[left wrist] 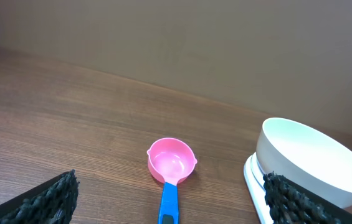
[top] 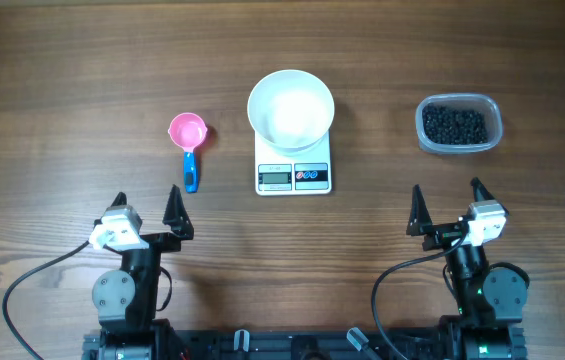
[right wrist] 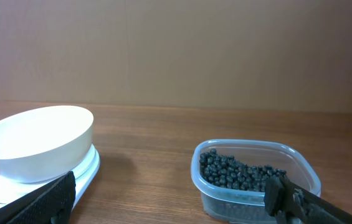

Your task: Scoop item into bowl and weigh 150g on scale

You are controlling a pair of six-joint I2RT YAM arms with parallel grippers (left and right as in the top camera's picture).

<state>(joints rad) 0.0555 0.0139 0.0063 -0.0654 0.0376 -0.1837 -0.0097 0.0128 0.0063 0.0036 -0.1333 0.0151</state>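
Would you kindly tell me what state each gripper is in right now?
The left gripper is open, holding nothing.
The right gripper is open, holding nothing.

No text, brand, number or sign could be read anywhere. The scale [top: 293,164] carried a grey display [top: 275,178] on its front edge, but in the overhead view whatever stood on it was too small to make out. The two round buttons [top: 310,176] just beside that display bore marks that were likewise too small to read. In both wrist views, the parts of the scale that showed were plain white.
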